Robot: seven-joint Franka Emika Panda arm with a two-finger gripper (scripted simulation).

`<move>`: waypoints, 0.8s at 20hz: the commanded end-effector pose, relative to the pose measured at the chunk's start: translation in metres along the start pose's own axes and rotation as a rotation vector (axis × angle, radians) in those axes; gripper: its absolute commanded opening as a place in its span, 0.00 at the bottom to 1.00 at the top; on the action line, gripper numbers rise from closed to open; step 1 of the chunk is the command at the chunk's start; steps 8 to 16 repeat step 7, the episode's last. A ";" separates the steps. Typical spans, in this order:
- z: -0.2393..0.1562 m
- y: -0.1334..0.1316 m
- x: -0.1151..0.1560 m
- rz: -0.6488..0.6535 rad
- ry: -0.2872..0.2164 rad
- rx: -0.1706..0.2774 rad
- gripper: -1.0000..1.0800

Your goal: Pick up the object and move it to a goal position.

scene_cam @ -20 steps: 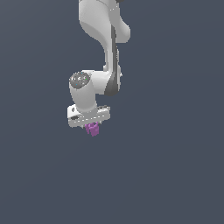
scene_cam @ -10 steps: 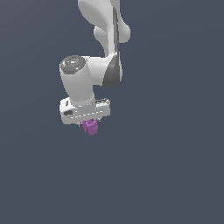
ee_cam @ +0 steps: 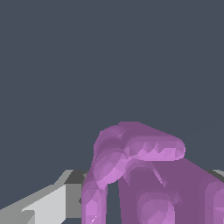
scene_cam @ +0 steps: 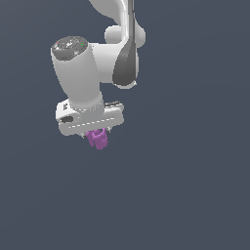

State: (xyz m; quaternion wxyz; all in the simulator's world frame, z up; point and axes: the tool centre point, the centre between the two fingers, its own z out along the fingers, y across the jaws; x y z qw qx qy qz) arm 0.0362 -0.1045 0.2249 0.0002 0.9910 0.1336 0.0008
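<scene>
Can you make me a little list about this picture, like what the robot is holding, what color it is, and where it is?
robot: one white arm with a gripper
holding: a small knobbly object
object color: bright purple
object shape: curled, like a hook, seen close in the wrist view
object size: much smaller than the gripper
where the object is: under the gripper body, between its fingers, up in the air
gripper: shut on the object
background: plain dark grey-blue; no table or goal marker shows

Even, flat, shadowless simulator light
</scene>
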 end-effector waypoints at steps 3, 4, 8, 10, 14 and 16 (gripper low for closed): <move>-0.012 0.001 0.006 0.000 -0.001 0.001 0.00; -0.013 0.002 0.007 0.000 -0.001 0.001 0.00; -0.015 0.002 0.008 0.000 -0.001 0.001 0.00; -0.015 0.002 0.008 0.000 -0.001 0.001 0.00; -0.015 0.002 0.008 0.000 -0.001 0.001 0.00; -0.015 0.002 0.008 0.000 -0.001 0.001 0.00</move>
